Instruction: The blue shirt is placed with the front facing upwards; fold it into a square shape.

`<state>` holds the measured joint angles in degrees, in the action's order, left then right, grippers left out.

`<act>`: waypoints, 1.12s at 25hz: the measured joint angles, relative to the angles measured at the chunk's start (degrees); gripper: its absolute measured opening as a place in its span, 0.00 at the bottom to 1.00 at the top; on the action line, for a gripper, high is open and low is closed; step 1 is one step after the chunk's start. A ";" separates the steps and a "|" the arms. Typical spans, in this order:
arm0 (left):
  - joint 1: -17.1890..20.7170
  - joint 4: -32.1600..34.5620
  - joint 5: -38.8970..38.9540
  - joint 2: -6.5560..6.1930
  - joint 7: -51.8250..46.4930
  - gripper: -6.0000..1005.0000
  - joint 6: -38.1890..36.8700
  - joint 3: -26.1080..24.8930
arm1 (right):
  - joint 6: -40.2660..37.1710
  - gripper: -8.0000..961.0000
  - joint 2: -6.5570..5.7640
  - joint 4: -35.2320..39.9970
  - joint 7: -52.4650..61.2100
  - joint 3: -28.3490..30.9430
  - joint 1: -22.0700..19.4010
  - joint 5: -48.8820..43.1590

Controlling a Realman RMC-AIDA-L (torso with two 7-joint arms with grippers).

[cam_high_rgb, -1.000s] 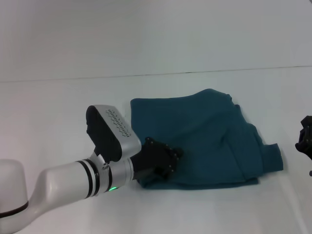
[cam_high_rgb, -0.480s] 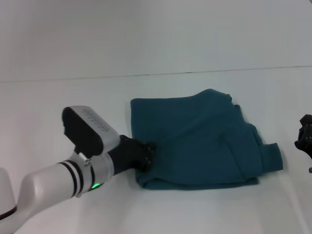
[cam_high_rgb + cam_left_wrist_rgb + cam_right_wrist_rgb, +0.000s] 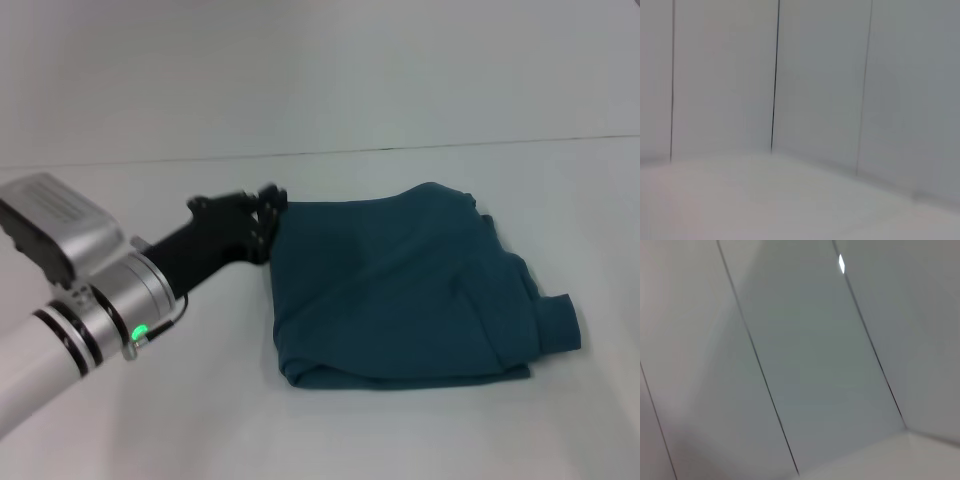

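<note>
The blue shirt (image 3: 400, 290) is soft cloth. It is judged to be light and floppy, so it bends and sags wherever it is lifted. It will not break. It may slide a little on the smooth white table (image 3: 150, 420), and a fold may fall open if only the top layer is picked up.

A good place to take hold is judged to be a corner or an edge, where all the layers can be pinched at once. The far corner of the shirt next to the left gripper (image 3: 262, 215) looks easy to reach. The thick rolled bit sticking out on the side of the shirt away from the left gripper could also be pinched and tucked in.

The shirt is dark teal-blue. It is already folded over into a thick, lumpy bundle that is nearly square. Soft creases are seen across the top. One side is rounded and bumpy, and a rolled piece pokes out there. No letters and no label are seen on the part that shows.

The shirt lies flat on the table, in the middle and a bit to the side away from the left gripper.

The left gripper is held just beside the far corner of the shirt, at its edge. Its fingers are together. It cannot be told whether cloth is touched. The right gripper is not seen. Only wall panels and part of a white surface below them are shown in both wrist views.
</note>
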<state>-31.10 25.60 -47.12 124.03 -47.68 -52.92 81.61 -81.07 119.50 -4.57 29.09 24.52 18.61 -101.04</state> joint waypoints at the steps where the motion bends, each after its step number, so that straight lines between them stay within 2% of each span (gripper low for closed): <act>1: 0.05 0.12 0.00 -0.04 -0.04 0.05 -1.34 -1.24 | -1.75 0.16 -0.05 3.01 3.99 -0.55 0.51 -0.55; 5: 0.11 1.67 -1.92 -0.25 -1.23 0.13 -1.74 -3.24 | -7.62 0.16 -0.15 17.82 19.63 -6.20 3.43 -5.55; 9: -0.51 4.89 -10.07 -0.84 -9.09 0.21 -0.23 -3.56 | -10.76 0.16 -0.08 35.94 38.15 -17.91 5.84 -11.24; 13: -1.17 9.91 -22.26 -1.02 -19.28 0.28 1.52 -3.97 | -14.14 0.32 0.26 50.60 50.28 -31.51 5.95 -15.06; 17: -1.84 14.12 -33.67 -1.15 -30.68 0.39 1.48 -4.34 | -15.34 0.49 0.48 61.86 58.49 -42.02 5.43 -19.72; 22: -1.88 17.42 -42.47 -0.90 -39.09 0.61 0.19 -4.01 | -16.81 0.68 0.26 70.10 64.29 -49.95 5.36 -25.02; 28: -1.75 19.10 -48.07 -0.24 -43.16 0.89 -1.47 -3.75 | -14.50 0.87 0.54 71.19 66.01 -55.93 5.91 -28.80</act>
<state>-32.86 44.71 -95.19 123.79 -90.84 -54.38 77.85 -95.56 120.04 66.62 95.10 -31.41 24.52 -129.85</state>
